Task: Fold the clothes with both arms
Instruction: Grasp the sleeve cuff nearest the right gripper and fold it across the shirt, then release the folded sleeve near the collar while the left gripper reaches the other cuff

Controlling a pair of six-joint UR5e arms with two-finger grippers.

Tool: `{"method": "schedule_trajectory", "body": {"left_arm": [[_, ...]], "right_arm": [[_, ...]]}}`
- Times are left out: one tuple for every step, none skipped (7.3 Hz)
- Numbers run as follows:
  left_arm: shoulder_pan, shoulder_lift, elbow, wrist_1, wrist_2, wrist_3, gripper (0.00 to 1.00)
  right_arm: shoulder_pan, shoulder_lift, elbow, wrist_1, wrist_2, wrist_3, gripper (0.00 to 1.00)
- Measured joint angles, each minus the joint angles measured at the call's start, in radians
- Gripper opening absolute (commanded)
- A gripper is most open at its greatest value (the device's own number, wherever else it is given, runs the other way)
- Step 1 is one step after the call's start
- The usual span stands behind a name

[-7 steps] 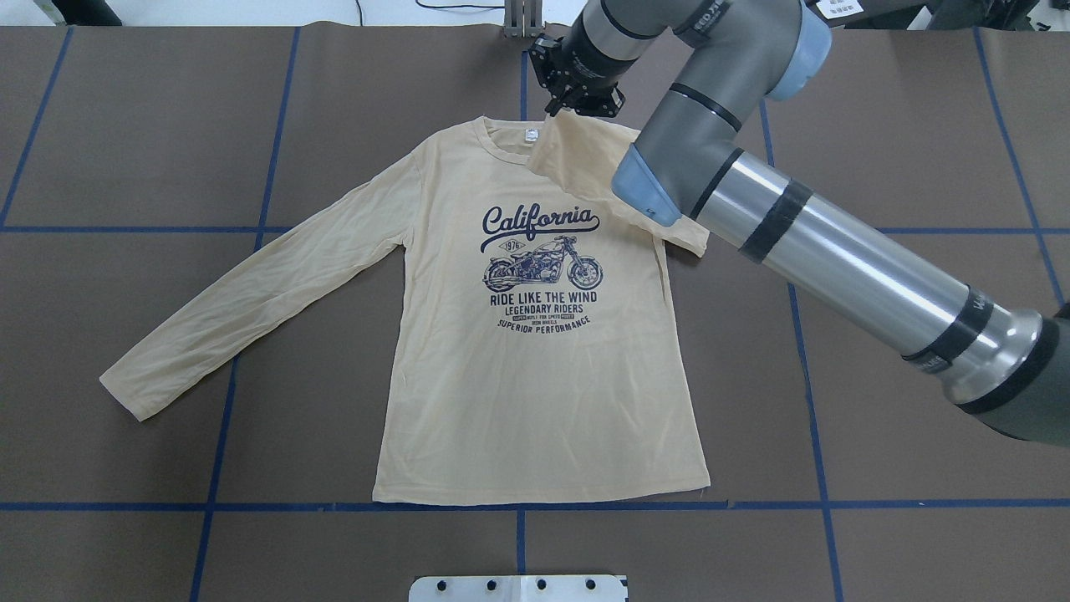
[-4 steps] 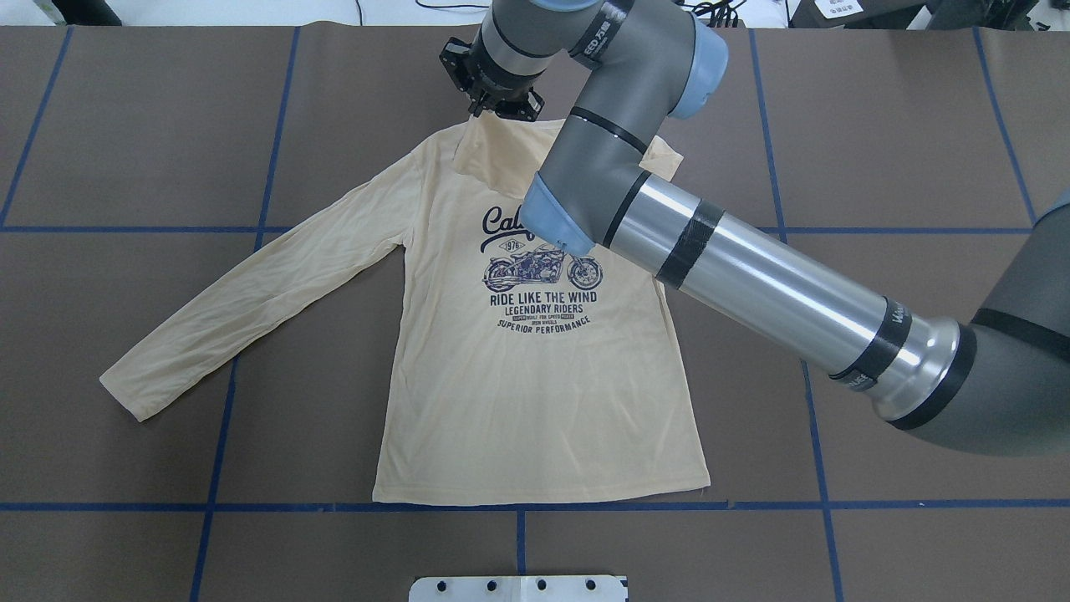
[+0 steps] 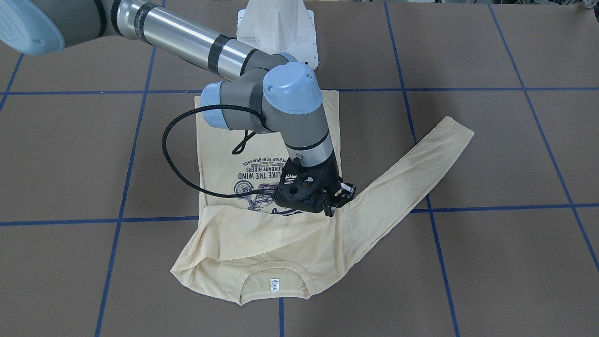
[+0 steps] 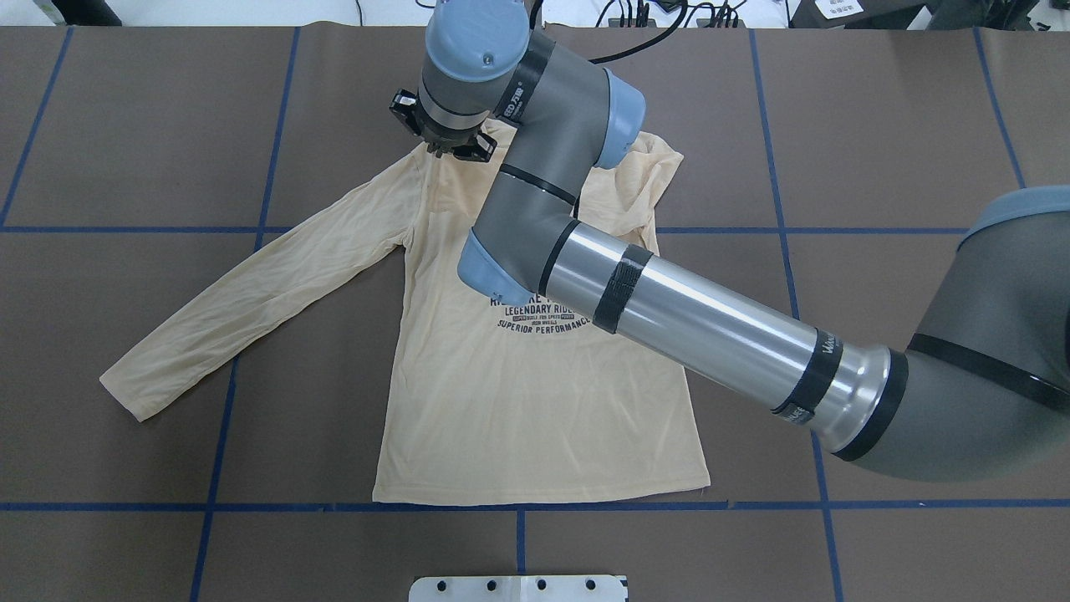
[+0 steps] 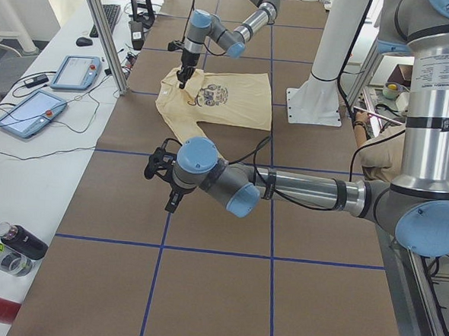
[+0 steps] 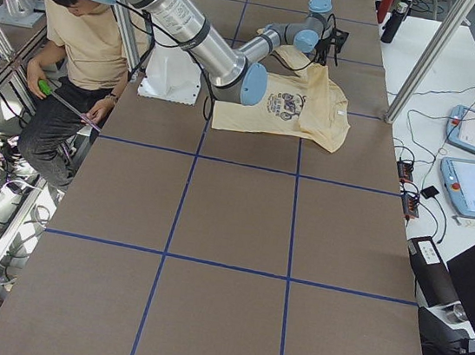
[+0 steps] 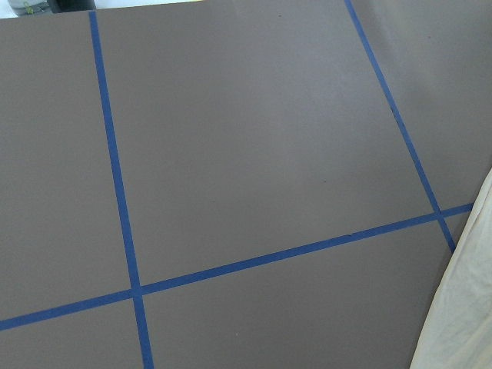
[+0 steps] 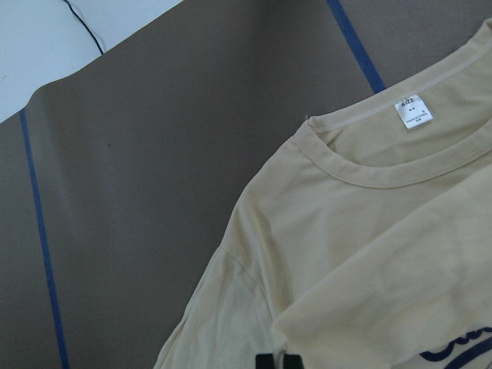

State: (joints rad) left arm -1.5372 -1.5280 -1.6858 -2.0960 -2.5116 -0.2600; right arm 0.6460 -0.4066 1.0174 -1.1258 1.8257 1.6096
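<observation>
Up by the shirt's (image 4: pixel 535 401) shoulder on the robot's left, the right gripper (image 3: pixel 333 202) was pinched tight on a sleeve (image 3: pixel 262 236). That sleeve was folded across the chest and hid the top of the print. The shirt lay print-up mid-table (image 4: pixel 878 125), with the other sleeve (image 4: pixel 251 301) stretched out left. The left gripper (image 5: pixel 160 166) hung above the table, apart from the shirt. It was spread open.
</observation>
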Motion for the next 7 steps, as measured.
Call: {"method": "schedule_trajectory", "body": {"left_arm": [[0.017, -0.014, 0.001, -0.005, 0.000, -0.036, 1.00], [0.037, -0.034, 0.008, -0.016, 0.001, -0.073, 1.00], [0.070, -0.067, 0.030, -0.044, 0.004, -0.125, 1.00], [0.120, -0.100, 0.056, -0.093, 0.021, -0.204, 1.00], [0.186, -0.122, 0.073, -0.155, 0.060, -0.309, 1.00], [0.267, -0.131, 0.080, -0.206, 0.112, -0.416, 0.95], [0.361, -0.132, 0.085, -0.234, 0.172, -0.500, 0.86]], "right_arm": [[-0.015, 0.017, -0.020, 0.003, -0.005, 0.002, 0.64], [-0.029, 0.031, -0.032, 0.005, -0.007, 0.003, 0.73], [-0.038, 0.045, -0.039, 0.005, -0.009, 0.008, 0.88], [-0.040, 0.050, -0.032, 0.005, -0.008, 0.019, 0.93], [-0.035, 0.026, 0.007, 0.003, -0.002, 0.032, 0.93], [-0.018, -0.047, 0.099, -0.001, 0.031, 0.037, 0.93], [0.015, -0.153, 0.219, -0.004, 0.101, 0.036, 0.93]]}}
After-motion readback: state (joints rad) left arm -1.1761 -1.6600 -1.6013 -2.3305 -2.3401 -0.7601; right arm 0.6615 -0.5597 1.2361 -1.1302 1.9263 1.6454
